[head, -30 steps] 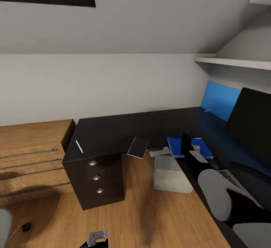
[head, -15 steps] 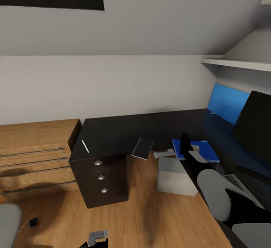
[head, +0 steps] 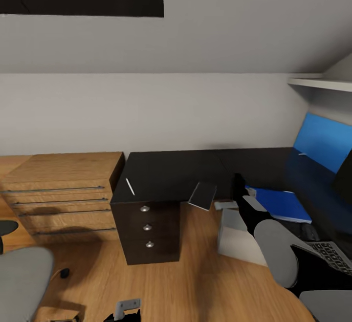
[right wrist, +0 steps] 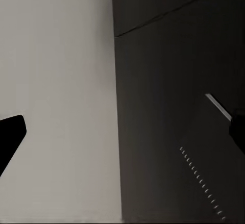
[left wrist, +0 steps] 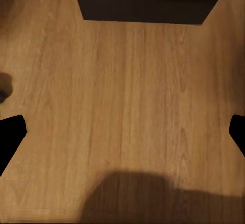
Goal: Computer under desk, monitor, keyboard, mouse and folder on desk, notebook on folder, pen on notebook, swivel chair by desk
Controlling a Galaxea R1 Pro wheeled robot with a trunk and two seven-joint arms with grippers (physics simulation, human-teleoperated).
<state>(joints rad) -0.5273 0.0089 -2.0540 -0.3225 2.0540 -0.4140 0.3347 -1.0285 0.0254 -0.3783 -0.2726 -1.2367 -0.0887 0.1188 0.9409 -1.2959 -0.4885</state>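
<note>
The black desk runs along the wall, with a blue panel at its right end. On it lie the white pen, the grey notebook overhanging the front edge, and the blue folder. My right gripper hovers open between notebook and folder; the right wrist view has the notebook ahead of it. The grey computer stands on the floor under the desk. The keyboard and a sliver of the monitor sit far right. The swivel chair is lower left, and the mouse is by the keyboard. My left gripper hangs open over the floor.
A light wood cabinet with long metal handles stands left of the desk's black drawer unit. A white shelf juts out upper right. Bare wood floor stretches between the chair and the desk.
The whole view has swung left, so the camera moved: the monitor slid almost out at the right, and the chair and cabinet came further in. Both grippers stay open.
</note>
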